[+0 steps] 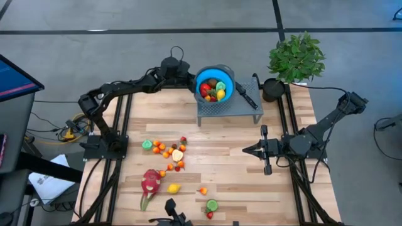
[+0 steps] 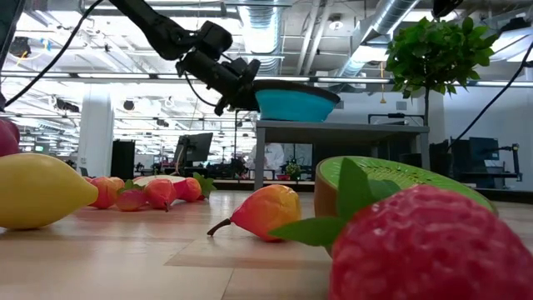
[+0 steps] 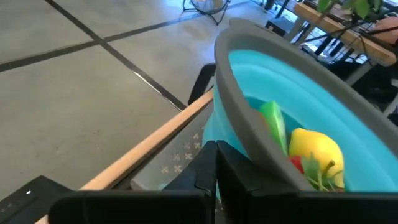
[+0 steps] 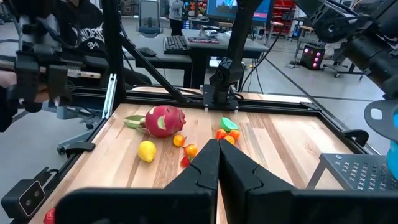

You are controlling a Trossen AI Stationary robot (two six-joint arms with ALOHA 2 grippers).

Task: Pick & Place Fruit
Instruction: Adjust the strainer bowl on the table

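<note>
A blue bowl (image 1: 215, 83) with a grey rim stands on a grey perforated stand (image 1: 229, 108) at the table's far edge and holds red, yellow and green fruit (image 3: 314, 152). My left gripper (image 1: 188, 80) is shut at the bowl's left rim. More fruit lies on the wooden table: a pink dragon fruit (image 1: 151, 182), a lemon (image 1: 174, 188), a cluster of small orange and red pieces (image 1: 169, 152), a kiwi half (image 1: 212, 205) and a strawberry (image 2: 425, 246). My right gripper (image 1: 246, 150) hovers shut over the table's right middle, holding nothing. My left gripper's shut fingertips (image 3: 208, 155) stand right against the bowl's outer wall, just under its grey rim (image 3: 233, 134) on the bowl's left side. They come slanting down from the table's left. Whether they touch the bowl I cannot tell. The bowl sits tipped on the stand.
A black-handled knife (image 1: 246, 94) lies on the stand to the right of the bowl. A potted plant (image 1: 295, 59) stands at the far right corner. Black frame rails (image 1: 122, 135) run along the table's left and right sides. Bare wood (image 1: 220, 160) lies between the fruit and my right gripper.
</note>
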